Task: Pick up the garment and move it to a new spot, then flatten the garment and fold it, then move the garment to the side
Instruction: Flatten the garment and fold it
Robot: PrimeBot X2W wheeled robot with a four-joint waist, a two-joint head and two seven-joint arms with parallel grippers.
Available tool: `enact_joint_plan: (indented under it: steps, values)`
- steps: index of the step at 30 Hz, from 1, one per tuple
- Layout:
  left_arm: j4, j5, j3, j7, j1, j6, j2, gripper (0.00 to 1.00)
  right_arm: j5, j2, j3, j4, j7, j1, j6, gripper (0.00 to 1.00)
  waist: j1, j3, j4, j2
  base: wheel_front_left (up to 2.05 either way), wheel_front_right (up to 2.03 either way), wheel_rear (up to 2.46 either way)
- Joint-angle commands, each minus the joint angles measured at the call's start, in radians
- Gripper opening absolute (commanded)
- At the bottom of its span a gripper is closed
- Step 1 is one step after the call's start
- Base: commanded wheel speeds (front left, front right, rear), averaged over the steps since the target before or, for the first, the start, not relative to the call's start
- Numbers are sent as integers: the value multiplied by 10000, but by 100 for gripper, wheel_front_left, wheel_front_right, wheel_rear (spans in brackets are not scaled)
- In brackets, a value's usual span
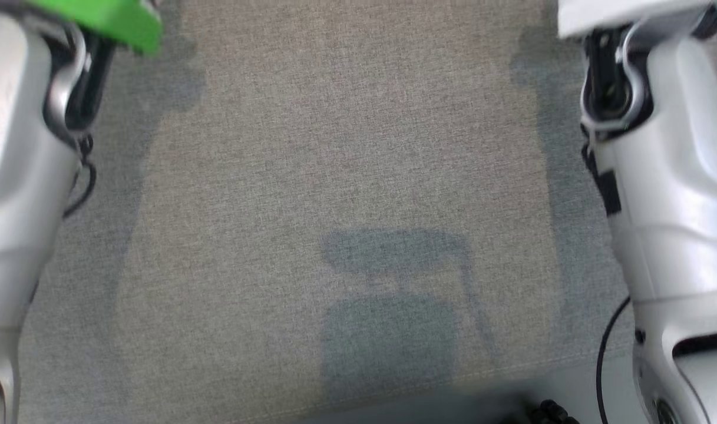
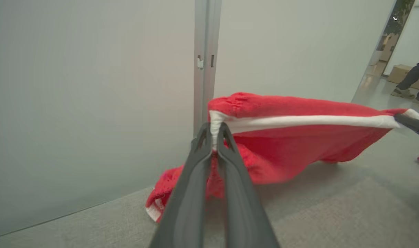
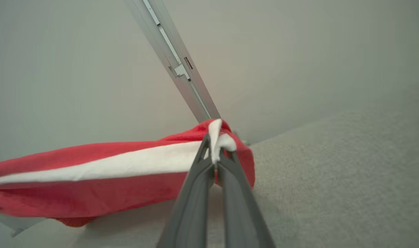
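The garment (image 2: pixel 299 137) is red knit with a white band along its edge. It hangs stretched between my two grippers above the grey fabric surface (image 2: pixel 333 213), and its lower part trails onto that surface. In the left wrist view my left gripper (image 2: pixel 214 136) is shut on one end of the white band. The other arm's dark finger (image 2: pixel 412 124) holds the far end at the right edge. The right wrist view has my right gripper (image 3: pixel 214 153) shut on a bunched corner of the garment (image 3: pixel 92 179), which runs off to the left.
A pale wall with a metal door frame (image 2: pixel 206 62) stands right behind the garment. A person's legs (image 2: pixel 414 79) and a cardboard box (image 2: pixel 398 72) are in the doorway at far right. In the head view, pale forearms (image 1: pixel 16 176) (image 1: pixel 676 176) flank the grey surface (image 1: pixel 346 176); a green object (image 1: pixel 105 17) is top left.
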Motion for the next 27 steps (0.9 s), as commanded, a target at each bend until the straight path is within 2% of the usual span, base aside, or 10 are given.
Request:
enact_joint_plan:
  steps: [1, 3, 6, 10, 16, 22, 25, 27]
  values:
    - [-646, 186, -6, -36, 1288, 12, 399, 0, 311, -352, 439, -417, -141, 1189, -5, 0, -3, -392, 19, 79, 0, 0, 0]
    - [-1002, 275, 5, -34, 1877, 12, 516, 0, 565, -479, 495, -609, -205, 1762, -13, 0, -3, -521, 49, 79, 0, 0, 0]
    - [-1848, 462, 290, -35, 3690, 15, 790, 0, 970, -864, 890, -1238, -285, 3357, -13, 0, -3, -1005, 72, 79, 0, 0, 0]
    - [-2728, 722, 629, -35, 6336, 101, 685, 0, 1417, -1312, 928, -1903, -361, 5547, -18, 0, -3, -2088, 96, 79, 0, 0, 0]
    - [-3669, 1062, 766, -36, 10013, 768, 284, 0, 1187, -1814, 740, -2867, -355, 8486, -25, 0, -3, -3515, 76, 79, 0, 0, 0]
    - [-4868, 926, 1087, -38, 12821, 1671, -417, 0, 1293, -1546, -230, -4632, 162, 11474, -36, 0, -3, -4283, 221, 79, 0, 0, 0]
    - [-5306, 609, 1250, -44, 13720, 1804, -811, 0, 1139, -1302, -672, -5618, 608, 12682, -38, 0, -3, -4461, 368, 79, 0, 0, 0]
    - [-5442, 360, 1274, -46, 14090, 1711, -1051, 0, 1168, -1135, -962, -6132, 928, 13040, -38, 0, -3, -4495, 401, 79, 0, 0, 0]
